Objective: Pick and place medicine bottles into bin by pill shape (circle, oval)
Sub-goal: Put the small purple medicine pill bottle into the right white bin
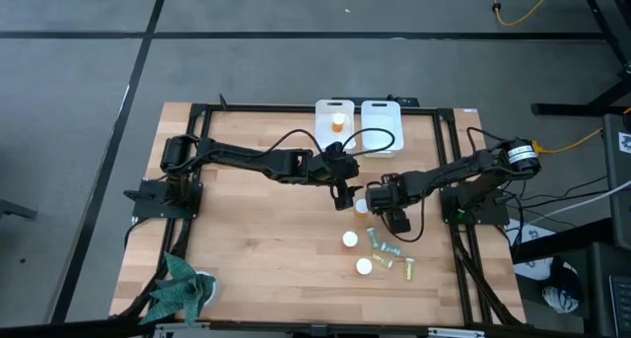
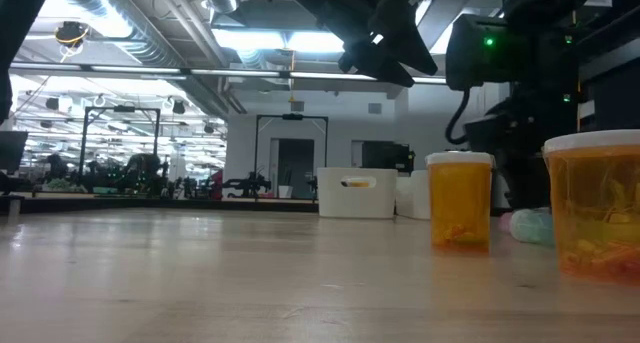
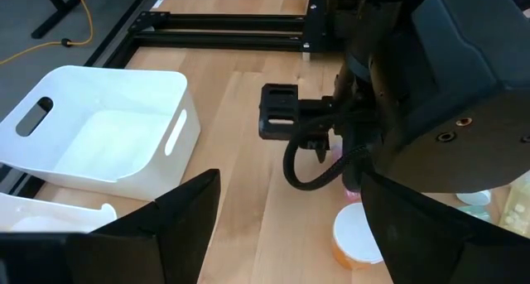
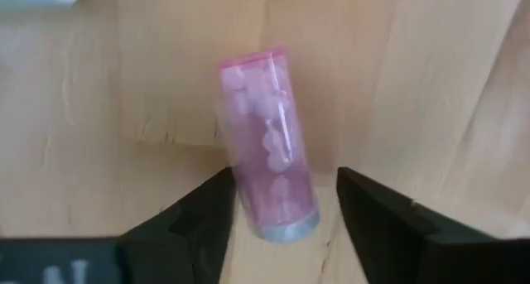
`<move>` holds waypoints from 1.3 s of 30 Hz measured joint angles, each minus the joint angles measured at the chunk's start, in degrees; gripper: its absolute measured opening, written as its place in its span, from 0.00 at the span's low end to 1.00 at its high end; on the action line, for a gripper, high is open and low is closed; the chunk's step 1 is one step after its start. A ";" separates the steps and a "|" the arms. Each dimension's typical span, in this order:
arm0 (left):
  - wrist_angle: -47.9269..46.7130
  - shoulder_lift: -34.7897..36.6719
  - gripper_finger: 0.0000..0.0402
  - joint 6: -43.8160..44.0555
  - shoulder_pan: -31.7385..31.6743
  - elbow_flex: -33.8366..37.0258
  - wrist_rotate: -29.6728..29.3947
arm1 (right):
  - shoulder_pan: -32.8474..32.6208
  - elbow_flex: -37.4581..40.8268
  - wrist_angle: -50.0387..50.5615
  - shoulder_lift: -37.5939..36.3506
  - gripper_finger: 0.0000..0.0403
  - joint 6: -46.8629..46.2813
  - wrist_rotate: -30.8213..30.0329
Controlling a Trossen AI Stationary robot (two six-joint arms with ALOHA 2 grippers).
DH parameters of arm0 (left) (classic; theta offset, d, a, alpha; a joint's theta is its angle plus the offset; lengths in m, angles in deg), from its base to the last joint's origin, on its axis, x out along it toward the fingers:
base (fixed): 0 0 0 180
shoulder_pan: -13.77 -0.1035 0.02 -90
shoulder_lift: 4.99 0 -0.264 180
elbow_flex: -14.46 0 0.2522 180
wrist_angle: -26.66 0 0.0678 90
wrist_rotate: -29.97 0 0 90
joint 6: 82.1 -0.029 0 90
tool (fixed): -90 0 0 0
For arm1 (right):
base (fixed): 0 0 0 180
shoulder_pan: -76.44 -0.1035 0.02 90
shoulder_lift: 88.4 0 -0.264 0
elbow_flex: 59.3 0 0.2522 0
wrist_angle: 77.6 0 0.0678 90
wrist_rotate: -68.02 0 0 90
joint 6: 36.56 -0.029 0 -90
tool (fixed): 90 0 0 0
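Note:
A translucent pink bottle [image 4: 267, 143] with pale pills lies on its side on the wooden table. My right gripper [image 4: 286, 209] is open and points down over it, one finger on each side of the bottle's capped end. In the high view this gripper [image 1: 381, 204] hides the bottle. My left gripper [image 3: 290, 226] is open and empty above the table, just left of the right one [image 1: 342, 193]. An orange bottle with a white cap [image 1: 362, 207] stands between the two grippers. Two more white-capped orange bottles [image 1: 349, 239] [image 1: 364, 266] and several small ones [image 1: 386, 249] stand and lie toward the near edge. My right gripper has the pink bottle's capped end [image 4: 286, 222] between its open fingers, coming from above. One finger [image 4: 217, 203] is close against the bottle's side and I cannot tell whether it touches. The other finger [image 4: 356, 203] stands apart from it. The bottle lies on the table.
Two white bins [image 1: 334, 116] [image 1: 381, 131] stand at the far edge; the left one holds an orange bottle [image 1: 338, 124]. A green plush toy [image 1: 182, 289] lies at the near left corner. Bare wood lies left of the arms.

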 joint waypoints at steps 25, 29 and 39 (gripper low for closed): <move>-0.02 0.00 0.71 0.03 0.01 0.00 0.00 | -15.46 -0.02 -1.14 -16.09 0.26 -32.57 -10.39; -0.02 0.00 0.71 1.29 0.37 0.00 2.11 | -16.83 -0.02 -2.22 -16.65 0.24 -32.58 -16.81; 1.06 -0.91 0.71 0.49 3.05 -0.09 9.27 | -16.11 -0.01 -11.42 -16.65 0.24 -24.10 -25.30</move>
